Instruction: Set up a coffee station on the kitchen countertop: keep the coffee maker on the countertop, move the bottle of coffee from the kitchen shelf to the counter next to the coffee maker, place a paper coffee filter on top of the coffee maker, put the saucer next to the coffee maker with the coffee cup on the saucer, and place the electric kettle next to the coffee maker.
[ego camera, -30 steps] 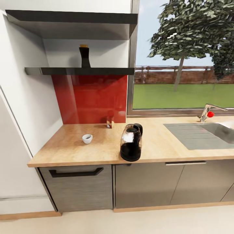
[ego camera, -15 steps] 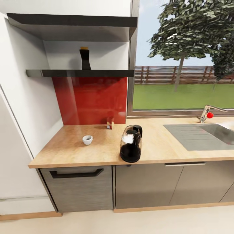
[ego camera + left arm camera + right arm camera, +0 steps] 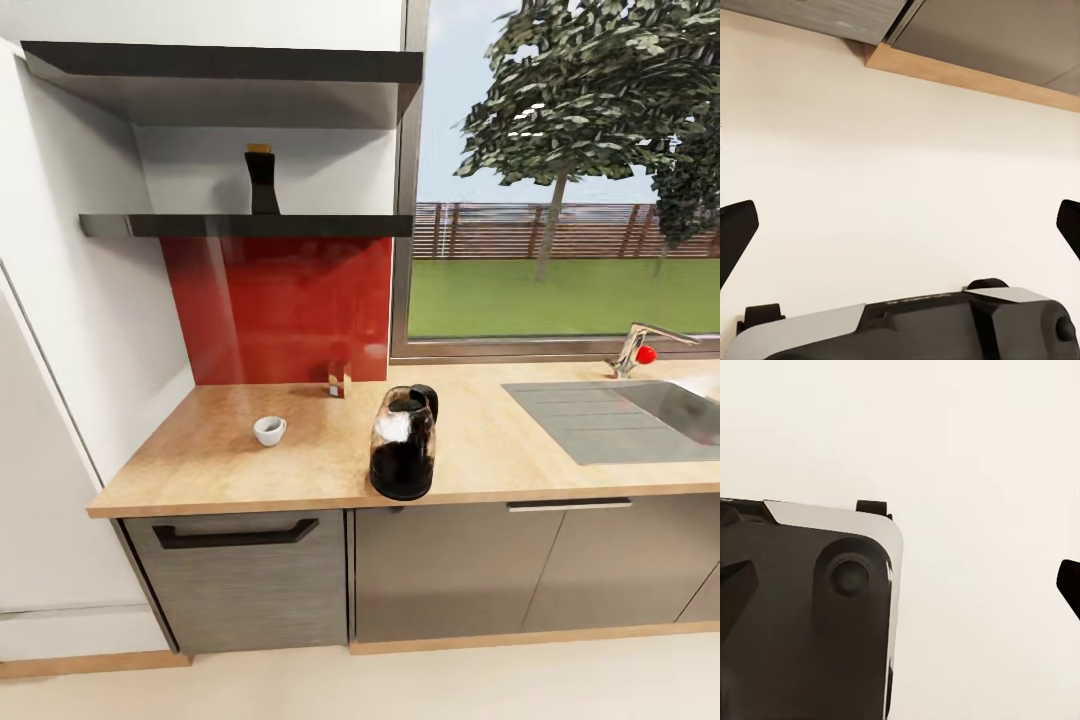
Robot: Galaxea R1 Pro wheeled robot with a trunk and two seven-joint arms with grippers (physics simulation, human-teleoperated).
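Observation:
The electric kettle (image 3: 403,442), clear glass with a black base and lid, stands near the front edge of the kitchen countertop (image 3: 490,450). Left of it sits the small white coffee cup (image 3: 269,429). The dark bottle of coffee (image 3: 262,182) with its yellow cap stands on the lower kitchen shelf (image 3: 330,226), above the red backsplash. My left gripper (image 3: 900,229) is open over the cream floor, with nothing between its fingers. My right gripper (image 3: 900,585) is open too, above part of my own base. The coffee maker, the saucer and the paper coffee filter are out of view.
A small brown-and-white item (image 3: 340,380) stands against the backsplash. A sink (image 3: 650,412) with a tap (image 3: 640,347) is set into the counter at the right, under a window. A tall white panel (image 3: 60,420) bounds the counter on the left. Grey cabinet fronts (image 3: 450,570) run below.
The whole head picture shifted slightly downward a second ago, so the camera moved. Kettle, cup and bottle have stayed where they were.

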